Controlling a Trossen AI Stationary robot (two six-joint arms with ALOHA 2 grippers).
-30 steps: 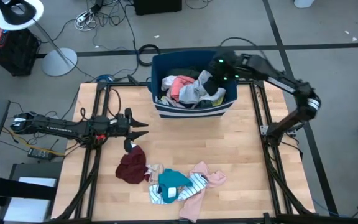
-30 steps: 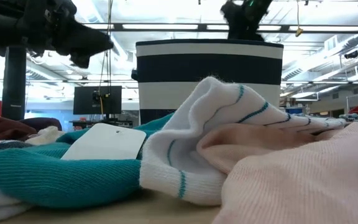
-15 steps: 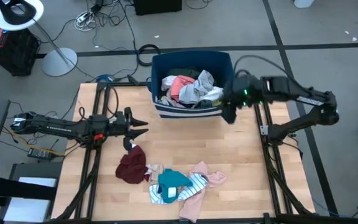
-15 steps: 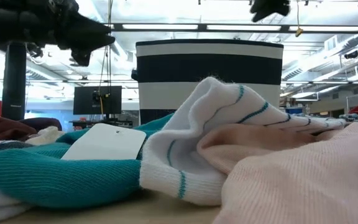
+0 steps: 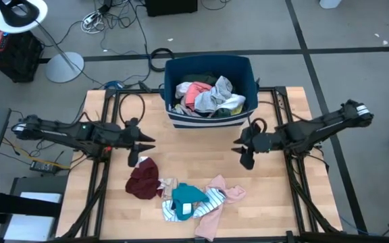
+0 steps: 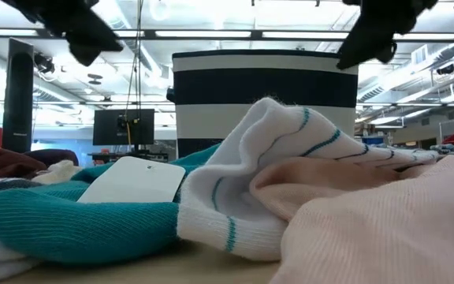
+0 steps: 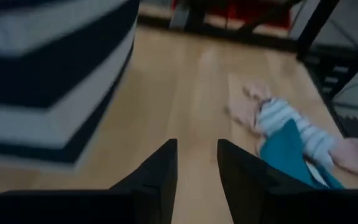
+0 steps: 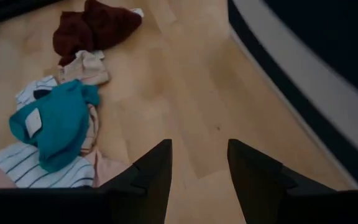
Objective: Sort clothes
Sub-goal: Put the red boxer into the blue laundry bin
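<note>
A loose pile of clothes lies on the wooden table near its front edge: a maroon garment [image 5: 143,181], a teal one with a white tag [image 5: 188,196], a white striped one [image 5: 208,202] and a pale pink one [image 5: 223,191]. More clothes [image 5: 204,94] fill the dark blue bin [image 5: 211,120] at the far edge. My left gripper [image 5: 144,143] hovers open and empty just far of the maroon garment. My right gripper [image 5: 242,151] hovers open and empty between the bin and the pile. Both show open in their wrist views [image 7: 196,163] [image 8: 199,158].
The bin's striped wall [image 6: 265,95] stands behind the pile. Bare wood lies between the bin and the pile and at the table's right side [image 5: 275,196]. Metal frame rails [image 5: 107,182] run along both table sides.
My right gripper has left the bin, swinging out over its near wall toward the table's near edge and down, and now hangs over the bare wood. My left gripper has risen a little and drawn slightly toward the table's left. The clothes have not moved.
</note>
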